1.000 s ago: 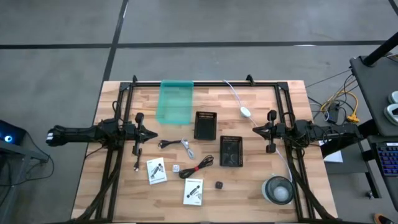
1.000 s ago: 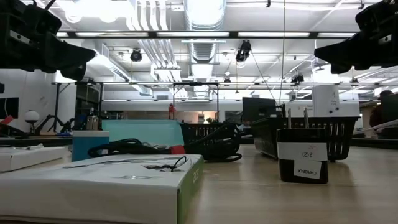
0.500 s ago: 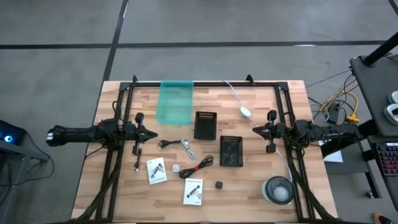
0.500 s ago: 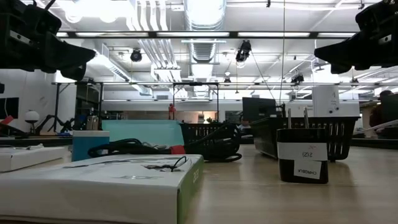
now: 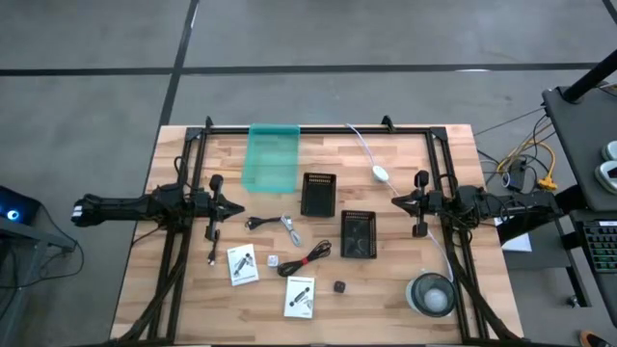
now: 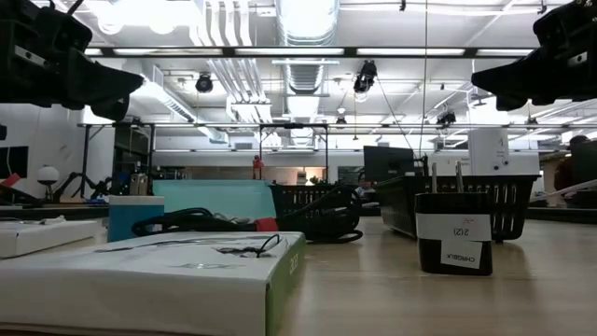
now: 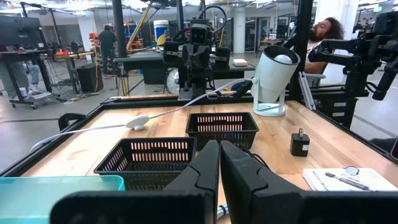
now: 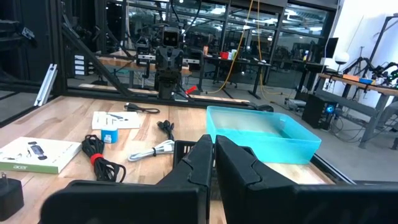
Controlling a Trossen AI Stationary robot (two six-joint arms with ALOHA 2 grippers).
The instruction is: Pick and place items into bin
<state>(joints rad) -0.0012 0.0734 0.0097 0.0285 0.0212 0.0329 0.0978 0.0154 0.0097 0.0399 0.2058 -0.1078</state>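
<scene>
Both arms hover still over the table, touching nothing. My left gripper (image 5: 237, 207) (image 7: 219, 163) is shut at the table's left side. My right gripper (image 5: 393, 200) (image 8: 212, 159) is shut at the right side. Between them, loose items lie flat on the wood: a black cable (image 5: 256, 224), a pale cable (image 5: 290, 229), a red-black coiled cable (image 5: 308, 258), two white packets (image 5: 242, 264) (image 5: 300, 297), a white cube (image 5: 273, 260), a black cube (image 5: 339, 286) and a short black cable (image 5: 212, 256). The teal bin (image 5: 273, 157) stands near the far edge.
Two black mesh baskets (image 5: 319, 194) (image 5: 359, 234) stand mid-table. A white oval on a white cord (image 5: 380, 173) lies far right. A round white container (image 5: 431, 294) stands near the right corner. A black frame (image 5: 318, 128) borders the table; people show in the room beyond.
</scene>
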